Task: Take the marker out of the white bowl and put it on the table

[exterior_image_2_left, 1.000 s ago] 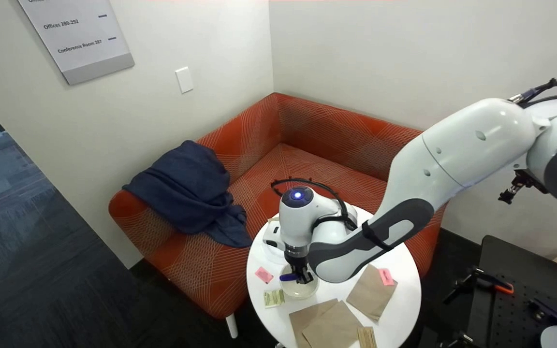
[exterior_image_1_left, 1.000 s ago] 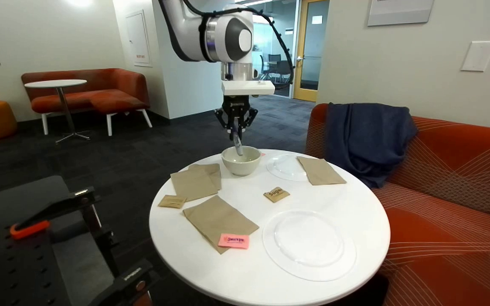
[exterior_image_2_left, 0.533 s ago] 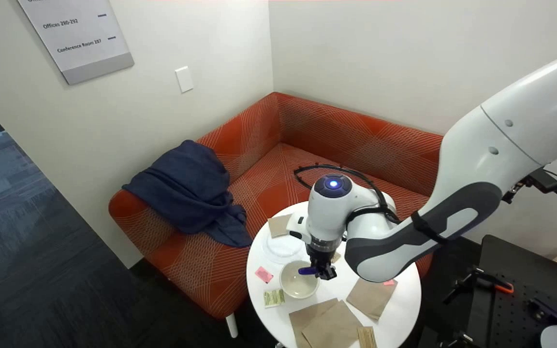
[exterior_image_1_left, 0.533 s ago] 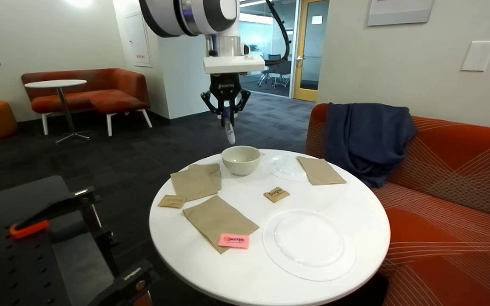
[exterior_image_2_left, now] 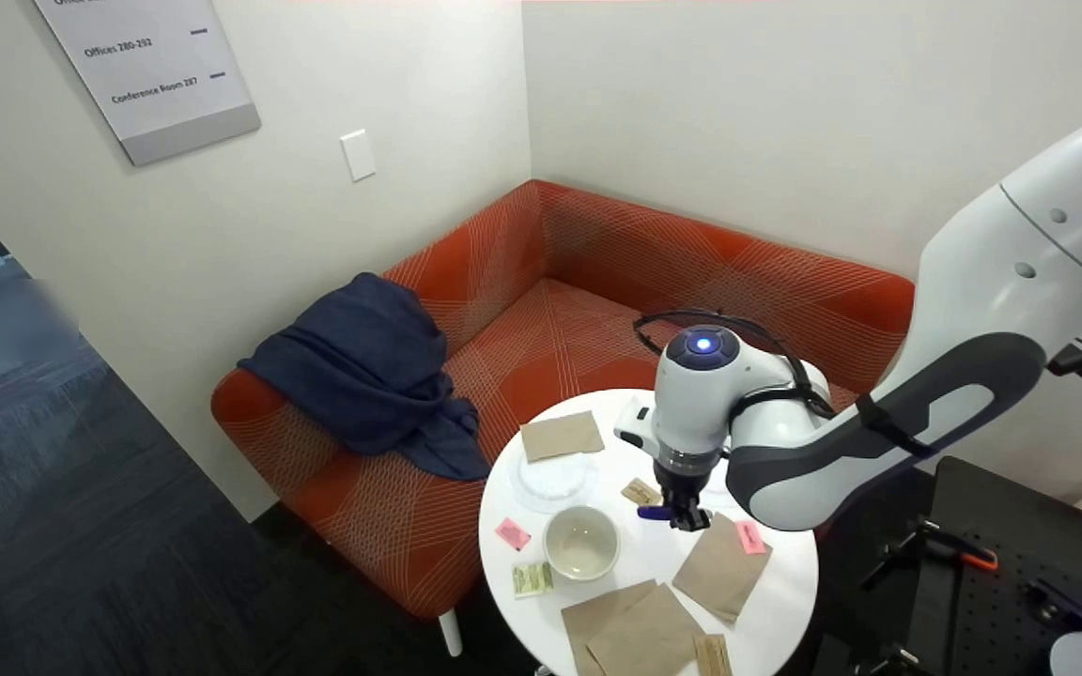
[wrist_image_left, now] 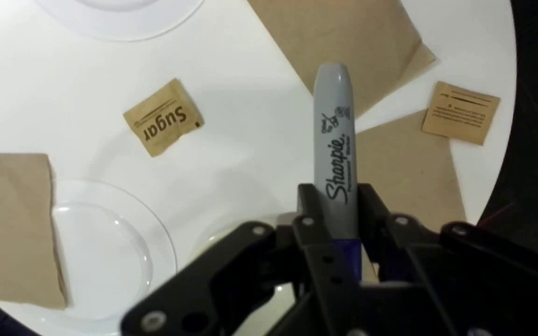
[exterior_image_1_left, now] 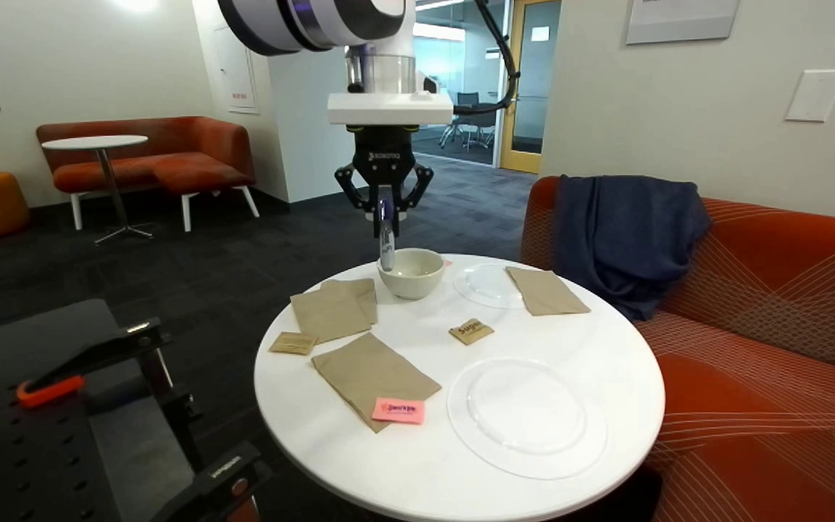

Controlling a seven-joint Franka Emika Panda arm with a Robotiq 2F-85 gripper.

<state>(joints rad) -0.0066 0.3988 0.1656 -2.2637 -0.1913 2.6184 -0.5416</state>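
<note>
over the table (exterior_image_1_left: 421, 337), clear of the bowl (exterior_image_2_left: 581, 554), we have the marker (wrist_image_left: 334, 149) in the air. the fingers (wrist_image_left: 373, 212) of our gripper (wrist_image_left: 337, 198) stand narrow, holding it pinched between them, touching it on both sides.

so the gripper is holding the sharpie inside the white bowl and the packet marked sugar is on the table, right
Not inside: an exterior view shows the sharpie out to the side of the white bowl, above the table. The gripper does hold it, and the packet marked sugar does lie on the table.
</note>
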